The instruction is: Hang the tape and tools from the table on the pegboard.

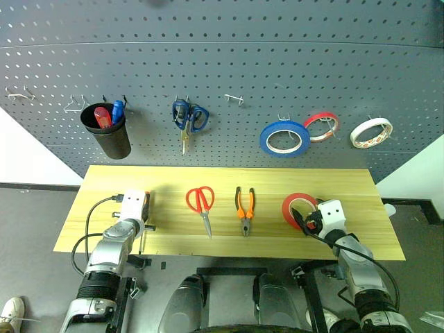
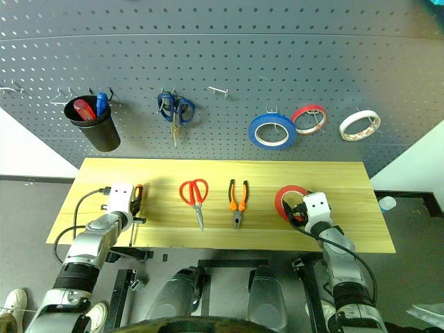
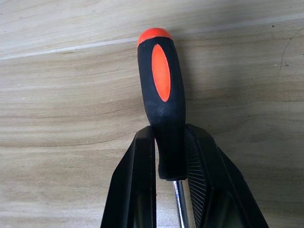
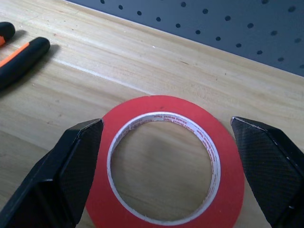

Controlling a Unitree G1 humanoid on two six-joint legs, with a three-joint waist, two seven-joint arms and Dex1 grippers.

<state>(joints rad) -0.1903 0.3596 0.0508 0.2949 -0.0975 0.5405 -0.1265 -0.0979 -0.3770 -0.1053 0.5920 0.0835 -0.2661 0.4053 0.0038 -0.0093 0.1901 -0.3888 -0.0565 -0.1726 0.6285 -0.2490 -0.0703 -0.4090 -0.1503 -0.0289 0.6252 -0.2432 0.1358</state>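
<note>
The left gripper (image 3: 169, 156) is clamping the screwdriver (image 3: 161, 95) low on its handle, just above the shaft, so the orange-tipped butt is sticking out ahead of the fingers (image 3: 137, 190). Holding it near the shaft end is probably leaving the long handle free to go into a holder or across a hook. The tool is lying close over the table (image 1: 277, 177) at its left end, with the shaft running back toward the near edge; whether it is lifted clear of the wood I cannot tell.

The right gripper (image 4: 166, 166) is standing with its jaws spread wide, one on each side of the tape (image 4: 164, 156), not touching it. The red roll is lying flat on the table near the right end, and the straddling pose looks like a set-up for closing on the roll's outer edge.

Between the two arms, the scissors (image 1: 200, 201) and pliers (image 1: 244, 206) are lying side by side on the table, untouched, handles toward the pegboard (image 1: 229, 62).

On the pegboard, a black cup (image 1: 109, 130), blue scissors (image 1: 187, 118), a blue roll (image 1: 284, 137) and two smaller rolls are hanging already; a bare hook (image 1: 234, 98) is sitting between the blue scissors and the blue roll.
</note>
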